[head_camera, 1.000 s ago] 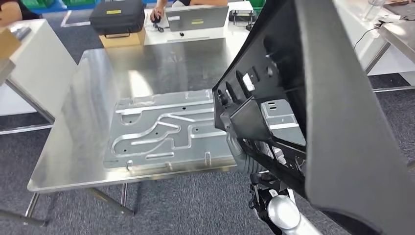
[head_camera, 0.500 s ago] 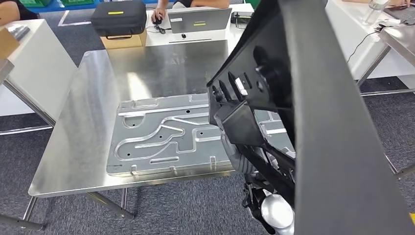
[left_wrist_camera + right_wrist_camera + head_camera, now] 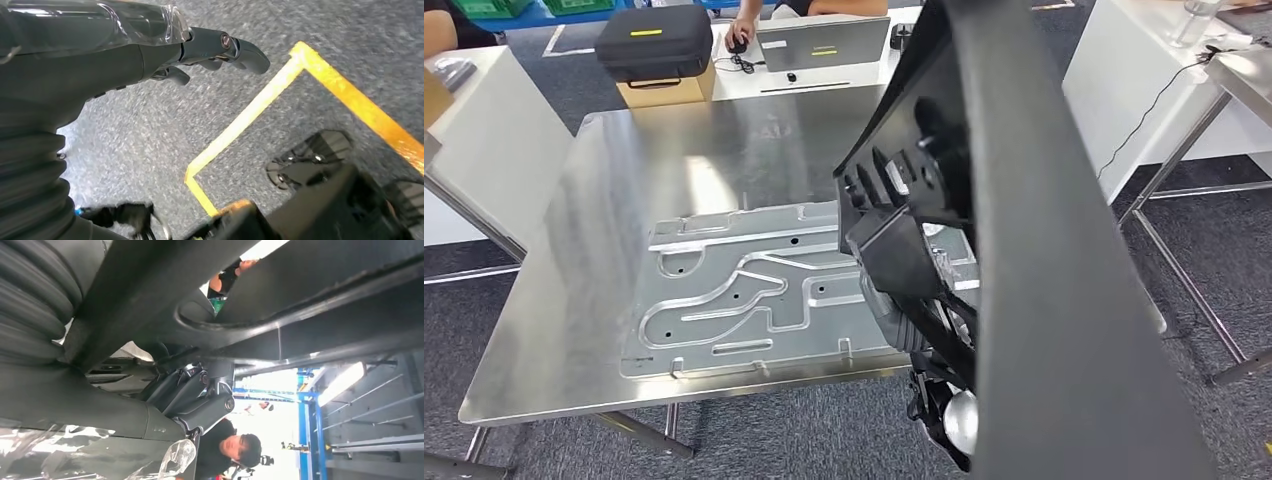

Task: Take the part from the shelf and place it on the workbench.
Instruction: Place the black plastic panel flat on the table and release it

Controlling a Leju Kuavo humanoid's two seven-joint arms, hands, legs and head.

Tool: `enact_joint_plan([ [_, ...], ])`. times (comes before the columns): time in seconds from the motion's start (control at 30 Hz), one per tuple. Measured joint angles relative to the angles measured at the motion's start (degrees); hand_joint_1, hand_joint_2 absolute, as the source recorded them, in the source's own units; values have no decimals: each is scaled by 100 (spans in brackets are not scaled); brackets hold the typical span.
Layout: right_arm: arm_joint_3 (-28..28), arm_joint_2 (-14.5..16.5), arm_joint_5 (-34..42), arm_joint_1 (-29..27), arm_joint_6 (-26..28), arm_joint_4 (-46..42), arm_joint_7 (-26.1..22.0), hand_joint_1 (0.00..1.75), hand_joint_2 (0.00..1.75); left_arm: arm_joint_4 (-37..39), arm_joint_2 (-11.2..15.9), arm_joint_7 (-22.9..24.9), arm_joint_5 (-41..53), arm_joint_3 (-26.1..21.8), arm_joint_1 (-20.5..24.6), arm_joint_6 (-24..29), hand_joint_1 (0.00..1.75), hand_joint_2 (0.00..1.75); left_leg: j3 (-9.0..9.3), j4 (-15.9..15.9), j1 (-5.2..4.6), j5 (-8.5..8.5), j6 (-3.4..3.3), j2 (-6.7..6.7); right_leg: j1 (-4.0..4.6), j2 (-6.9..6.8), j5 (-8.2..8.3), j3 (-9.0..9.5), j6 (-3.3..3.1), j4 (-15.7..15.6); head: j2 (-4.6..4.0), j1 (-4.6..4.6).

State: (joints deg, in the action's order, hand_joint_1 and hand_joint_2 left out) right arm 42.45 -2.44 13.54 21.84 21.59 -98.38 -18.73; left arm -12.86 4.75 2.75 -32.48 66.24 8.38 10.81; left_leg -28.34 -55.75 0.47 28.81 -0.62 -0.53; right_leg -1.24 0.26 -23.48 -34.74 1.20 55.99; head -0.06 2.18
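Above steel workbench (image 3: 604, 250), right hand (image 3: 192, 395) grips black part (image 3: 1044, 300), fingers curled.

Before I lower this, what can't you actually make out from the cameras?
- Right robot hand: the black part hides its grip, head view.
- Workbench right side and metal plate right edge: behind the part.
- Part's lower end: cut off by frame edge.

The long black plastic part (image 3: 1024, 250) hangs tilted above the steel workbench (image 3: 594, 260).
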Motion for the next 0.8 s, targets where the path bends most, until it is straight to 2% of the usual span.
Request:
enact_joint_plan([
  [0.03, 0, 11, -18, 19, 0, 7, 11, 175, 175, -1, 2, 1, 20, 0, 8, 2, 0, 175, -140, -279, 8, 121, 28, 4, -3, -6, -12, 13, -28, -4, 0, 6],
  [0.1, 0, 27, -43, 33, 0, 29, 43, 175, 175, -3, 6, -13, 29, -2, 36, 18, 0, 175, -608, -1091, 16, 395, 67, 7, 13, -21, -46, 36, -67, -4, -1, 16],
  [0.13, 0, 31, -54, 32, 1, 49, 69, 175, 175, -4, 9, -22, 30, -2, 42, 36, 0, 175, -830, -1421, 17, 452, 74, 7, 25, -27, -65, 53, -76, -3, -1, 20],
  [0.17, 0, 33, -68, 30, 2, 68, 94, 175, 175, -5, 12, -33, 35, -2, 41, 57, 0, 175, -969, -1564, 17, 402, 68, 7, 33, -25, -87, 78, -77, -3, -1, 22],
  [0.2, 0, 33, -83, 31, 4, 82, 117, 175, 175, -5, 15, -38, 39, -2, 34, 77, 0, 175, -1004, -1482, 12, 244, 49, 7, 41, -19, -110, 110, -70, -3, -1, 24],
  [0.27, 0, 32, -129, 39, 14, 93, 176, 175, 175, -5, 25, -63, 42, -2, 36, 93, 0, 175, -822, -788, -9, -257, -32, 8, 46, -7, -161, 191, -43, -6, -1, 29],
  [0.3, -1, 31, -158, 45, 27, 91, 216, 175, 175, -5, 29, -81, 24, -3, 47, 92, 0, 175, -694, -420, -31, -437, -74, 9, 58, -3, -186, 221, -22, -6, -1, 31],
  [0.33, -2, 28, -186, 50, 42, 84, 265, 175, 175, -5, 32, -105, -3, -8, 60, 90, 0, 175, -598, -155, -51, -537, -109, 9, 65, 1, -206, 240, 0, -8, -1, 31],
  [0.4, -6, 15, -216, 55, 70, 57, 344, 175, 175, -5, 33, -146, -74, -25, 65, 90, 0, 175, -528, 3, -89, -517, -152, 8, 71, 11, -232, 250, 50, -17, -1, 31],
  [0.47, -11, -3, -219, 58, 86, 15, 382, 175, 175, -8, 27, -170, -107, -47, 56, 98, 0, 175, -491, 35, -83, -507, -200, 8, 56, 11, -269, 253, 105, 6, -1, 30],
  [0.5, -14, -12, -220, 62, 93, -3, 389, 175, 175, -9, 23, -177, -109, -55, 54, 102, 0, 175, -462, 51, -75, -504, -233, 9, 54, 9, -336, 214, 129, 113, 0, 28],
  [0.53, -16, -20, -221, 63, 98, -16, 395, 175, 175, -11, 20, -181, -106, -62, 54, 105, 0, 175, -427, 68, -65, -500, -265, 11, 53, 6, -455, 112, 149, 346, 0, 25],
  [0.6, -17, -38, -225, 56, 106, -24, 416, 175, 175, -12, 13, -193, -114, -79, 51, 105, 0, 175, -377, 71, -72, -466, -319, 12, 54, 4, -785, -277, 166, 1116, 0, 22],
  [0.63, -17, -48, -229, 45, 110, -24, 430, 175, 175, -12, 7, -202, -120, -90, 44, 96, 0, 175, -352, 71, -78, -446, -335, 12, 55, 4, -898, -490, 171, 1488, -1, 22],
  [0.67, -17, -60, -239, 34, 115, -24, 449, 175, 175, -12, -1, -212, -126, -99, 35, 86, 0, 175, -324, 70, -85, -422, -345, 11, 57, 4, -905, -634, 170, 1690, -1, 22],
  [0.7, -17, -72, -253, 27, 119, -24, 463, 175, 175, -12, -11, -219, -126, -107, 26, 73, 0, 175, -290, 70, -89, -396, -348, 7, 59, 4, -795, -671, 163, 1669, -1, 22],
  [0.73, -17, -81, -269, 25, 122, -24, 472, 175, 175, -12, -26, -225, -122, -115, 19, 64, 0, 175, -247, 69, -91, -366, -344, 3, 61, 4, -583, -590, 146, 1410, -1, 21],
  [0.77, -18, -90, -284, 28, 124, -25, 478, 175, 175, -12, -41, -229, -117, -124, 15, 63, 0, 175, -203, 70, -92, -331, -335, -3, 68, 3, -319, -424, 119, 992, -1, 21],
  [0.8, -19, -97, -292, 34, 124, -26, 478, 175, 175, -12, -60, -234, -108, -132, 16, 65, 0, 175, -166, 67, -104, -295, -316, -8, 83, 3, -126, -243, 86, 579, -1, 22],
])
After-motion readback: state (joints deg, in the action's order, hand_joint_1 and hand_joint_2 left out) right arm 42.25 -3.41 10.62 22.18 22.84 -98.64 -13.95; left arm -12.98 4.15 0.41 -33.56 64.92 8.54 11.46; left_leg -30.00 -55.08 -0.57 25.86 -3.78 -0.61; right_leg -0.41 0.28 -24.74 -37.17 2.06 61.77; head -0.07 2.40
